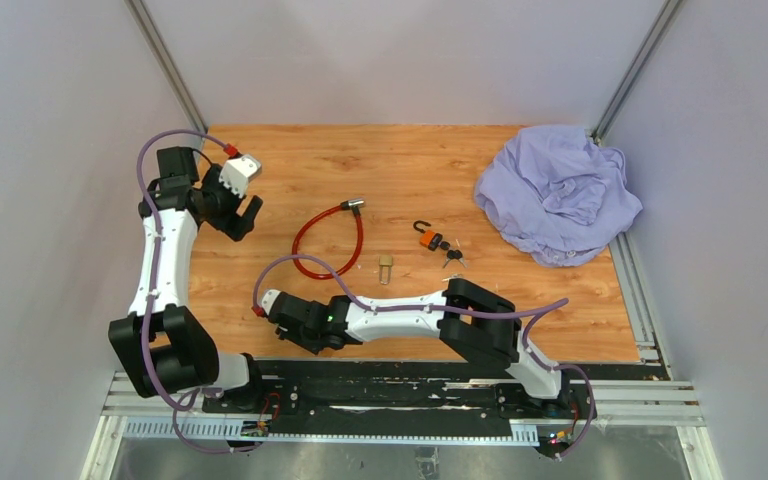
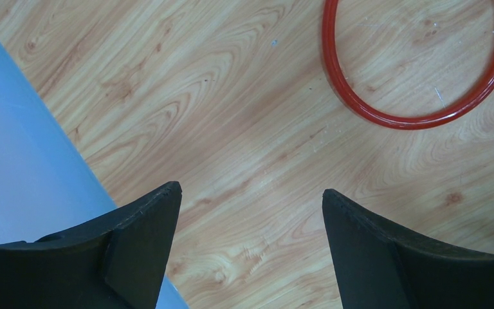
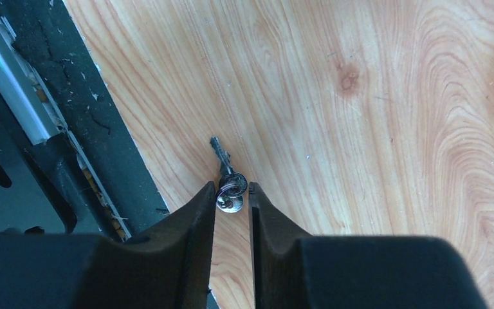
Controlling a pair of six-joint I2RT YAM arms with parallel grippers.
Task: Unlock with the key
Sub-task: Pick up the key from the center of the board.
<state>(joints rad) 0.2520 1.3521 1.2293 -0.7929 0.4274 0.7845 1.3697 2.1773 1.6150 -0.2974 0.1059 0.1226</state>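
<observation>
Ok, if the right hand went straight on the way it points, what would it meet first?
The small bunch of keys on the table, right at the right hand's tips, its ring between them. Whether they already touch it is unclear; beyond lies bare wood.

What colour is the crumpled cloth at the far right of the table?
Pale lilac; the cloth shows best in the top view.

The key (image 3: 224, 161) is shiny metal, the table (image 3: 360, 161) smooth wood-grain.
</observation>
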